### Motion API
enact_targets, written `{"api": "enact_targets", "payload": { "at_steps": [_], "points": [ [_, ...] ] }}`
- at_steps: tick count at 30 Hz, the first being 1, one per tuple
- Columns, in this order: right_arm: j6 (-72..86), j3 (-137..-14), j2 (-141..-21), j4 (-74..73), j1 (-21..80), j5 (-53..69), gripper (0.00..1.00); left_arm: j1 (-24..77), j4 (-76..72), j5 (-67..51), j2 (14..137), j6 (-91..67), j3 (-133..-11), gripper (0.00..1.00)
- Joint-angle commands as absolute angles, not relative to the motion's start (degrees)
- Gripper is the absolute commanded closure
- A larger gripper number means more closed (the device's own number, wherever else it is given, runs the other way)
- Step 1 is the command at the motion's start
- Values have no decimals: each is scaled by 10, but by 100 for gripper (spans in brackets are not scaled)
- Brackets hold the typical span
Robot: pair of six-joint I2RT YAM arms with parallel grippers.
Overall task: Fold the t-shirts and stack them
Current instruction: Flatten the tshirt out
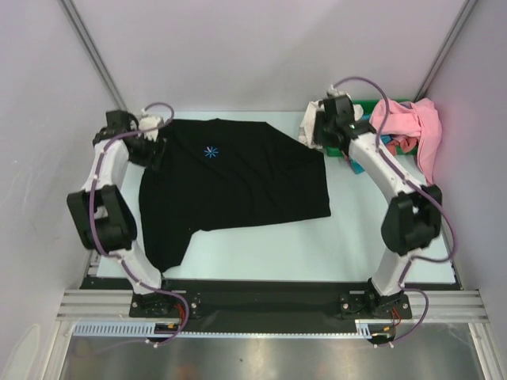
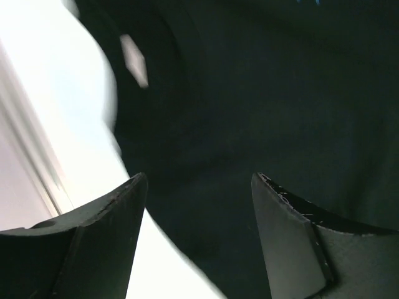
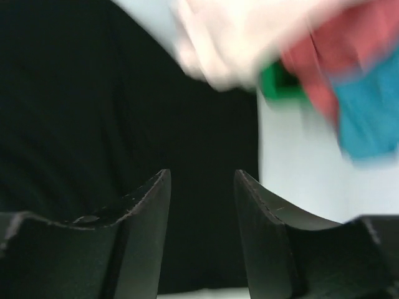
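Observation:
A black t-shirt (image 1: 238,186) lies spread on the table, its light-blue starburst print (image 1: 211,150) facing up. My left gripper (image 1: 156,152) is open over the shirt's far left edge; in the left wrist view (image 2: 199,180) black cloth (image 2: 262,93) lies under the jaws with nothing held. My right gripper (image 1: 310,136) is open above the shirt's far right corner; in the right wrist view (image 3: 201,174) black cloth (image 3: 93,112) lies below the jaws. A pink shirt (image 1: 416,123) hangs from the pile at the back right, with teal (image 3: 368,118), red (image 3: 349,43) and pale (image 3: 218,37) cloth there.
A green bin (image 1: 364,107) at the back right holds the shirt pile, close behind my right gripper. Grey walls close in the table on the left, back and right. Bare table (image 1: 356,237) shows to the right of the black shirt and in front of it.

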State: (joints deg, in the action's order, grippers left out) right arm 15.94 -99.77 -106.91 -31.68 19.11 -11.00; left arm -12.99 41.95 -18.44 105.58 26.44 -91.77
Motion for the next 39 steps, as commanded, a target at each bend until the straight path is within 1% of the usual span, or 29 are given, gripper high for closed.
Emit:
{"api": "enact_targets", "payload": {
  "at_steps": [1, 2, 3, 4, 6, 7, 8, 9, 10, 12, 14, 16, 17, 18, 20, 21, 24, 27, 28, 30, 31, 35, 37, 38, 39],
  "points": [
    [215, -857, -992, -403, 168, -68, 50, -130, 503, -189, 958, 398, -814, 27],
    [228, -827, -977, -406, 168, -71, 50, -130, 521, -185, 923, 413, -769, 27],
    [235, -804, -952, -409, 170, -72, 48, -130, 530, -172, 908, 428, -747, 26],
    [241, -758, -941, -407, 169, -67, 45, -130, 535, -164, 893, 451, -726, 26],
    [255, -717, -922, -396, 164, -50, 36, -129, 552, -143, 854, 468, -673, 25],
    [258, -695, -911, -389, 162, -42, 35, -129, 555, -140, 842, 479, -658, 25],
    [261, -660, -906, -379, 161, -21, 35, -128, 561, -136, 833, 484, -626, 24],
    [270, -644, -903, -363, 161, -15, 35, -128, 560, -132, 817, 489, -609, 20],
    [274, -632, -902, -355, 161, -9, 36, -125, 555, -114, 810, 489, -593, 18],
    [282, -607, -903, -334, 163, -5, 36, -115, 528, -88, 803, 473, -552, 18],
    [286, -584, -913, -315, 163, 23, 37, -113, 509, -91, 801, 460, -533, 18],
    [287, -577, -923, -302, 163, 37, 46, -112, 499, -101, 798, 445, -528, 18],
    [287, -576, -930, -303, 163, 40, 54, -109, 491, -102, 798, 440, -527, 18],
    [288, -574, -927, -309, 162, 40, 73, -109, 487, -101, 797, 433, -527, 18],
    [292, -571, -908, -316, 163, 30, 89, -108, 479, -101, 798, 429, -532, 18],
    [292, -570, -899, -325, 163, 26, 100, -108, 477, -103, 799, 425, -533, 18],
    [294, -573, -861, -344, 170, 15, 100, -107, 471, -112, 802, 424, -540, 18],
    [291, -575, -848, -359, 169, 1, 99, -108, 461, -114, 812, 423, -546, 18],
    [288, -573, -851, -360, 166, -17, 86, -108, 457, -113, 816, 423, -549, 19],
    [275, -570, -866, -346, 156, -13, 44, -108, 451, -110, 826, 424, -550, 19],
    [269, -569, -873, -338, 153, -14, 42, -108, 445, -107, 828, 426, -549, 19],
    [258, -584, -916, -322, 144, -11, 43, -108, 443, -95, 835, 428, -551, 18],
    [257, -582, -935, -302, 139, 5, 49, -107, 444, -98, 831, 430, -551, 18],
    [258, -579, -940, -297, 137, 25, 53, -108, 445, -98, 831, 430, -551, 17],
    [259, -577, -944, -294, 136, 31, 65, -107, 446, -100, 831, 427, -552, 17]
  ]
}}
